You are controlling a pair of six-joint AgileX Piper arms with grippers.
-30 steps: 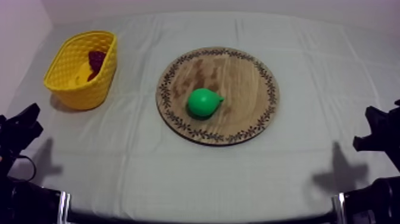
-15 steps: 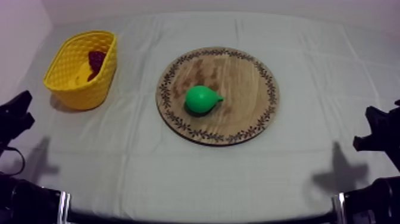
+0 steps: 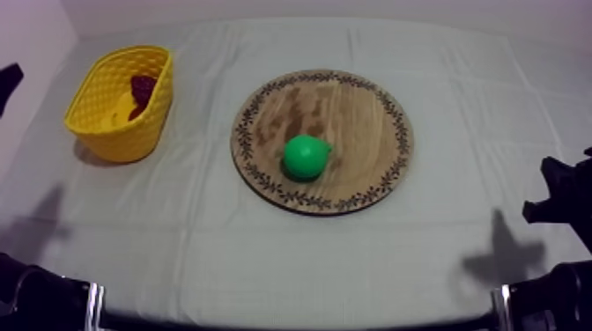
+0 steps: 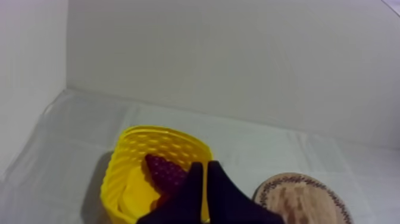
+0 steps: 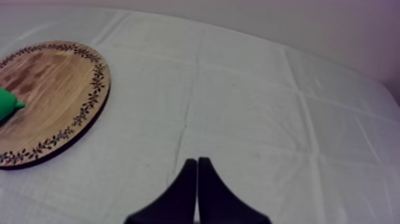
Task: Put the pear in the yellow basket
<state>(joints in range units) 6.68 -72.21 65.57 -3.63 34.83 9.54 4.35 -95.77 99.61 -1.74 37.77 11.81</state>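
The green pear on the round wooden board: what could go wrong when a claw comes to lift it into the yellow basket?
The green pear is rounded and lies loose on the round wooden board; an off-centre touch may roll it away.
The left claw and right claw are both shut; coming down unopened would likely knock the pear.
The yellow basket already holds dark red toy fruit, so the pear might bounce out.

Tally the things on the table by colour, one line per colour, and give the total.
Green: 1, the pear on the board
Yellow: 2, the basket and a toy fruit in it
Dark red: 1, the fruit lying in the basket
Brown: 1, the wooden board
Total: 5
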